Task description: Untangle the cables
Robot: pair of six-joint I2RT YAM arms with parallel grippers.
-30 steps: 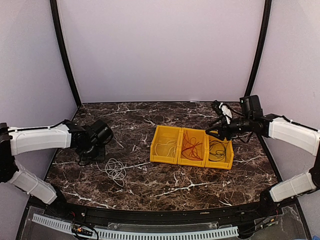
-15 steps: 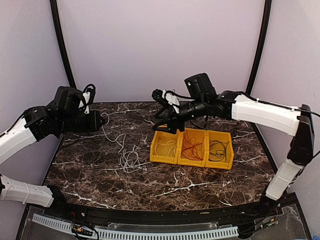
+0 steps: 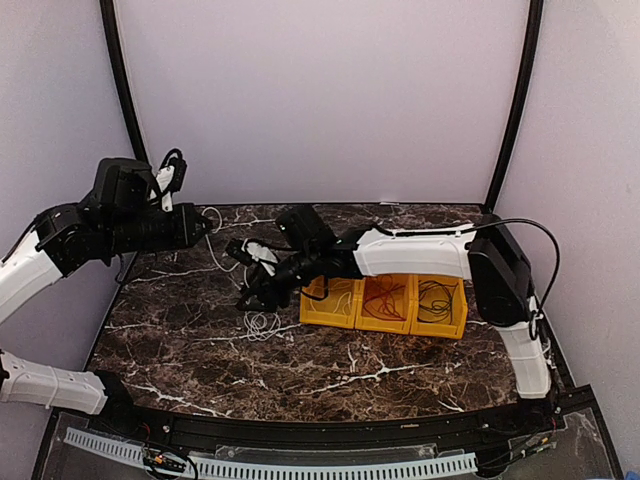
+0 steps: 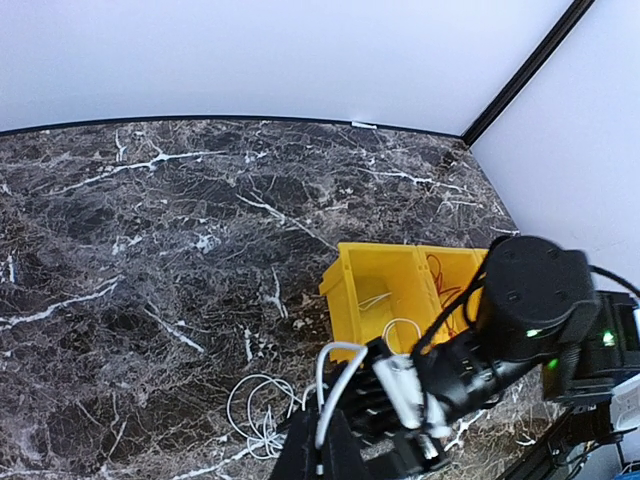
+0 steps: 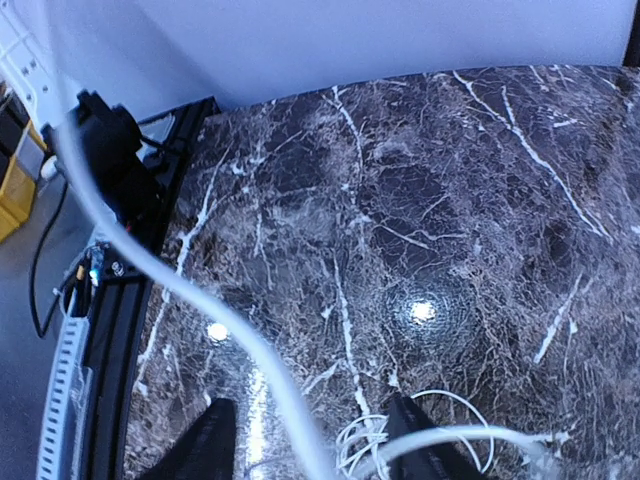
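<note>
Marble, dark with white veins, made up the table (image 3: 400, 370) that carried everything. Your right arm (image 3: 420, 250) stretched from the right side across the bins to left of centre, its wrist low over the table. Your left arm (image 3: 60, 250) stood raised at the left side, its wrist well above the back left corner of the table.

Three yellow bins (image 3: 440, 330) sat side by side right of centre, touching one another. The red cable (image 3: 380, 295) lay in the middle bin and the black cable (image 3: 437, 298) in the right one. A short white strand (image 4: 375, 298) showed in the left bin, and you could not tell whether it belonged to the cable outside.

The white cable (image 3: 262, 322) lay as a small loose coil on the table just left of the bins, and one line of it ran from the coil up to your left arm. The left jaws were closed tight, pinching that line. The right jaws stood apart just above the coil, with a length of the white cable running through the gap between them. Whether it touched either finger could not be told.
</note>
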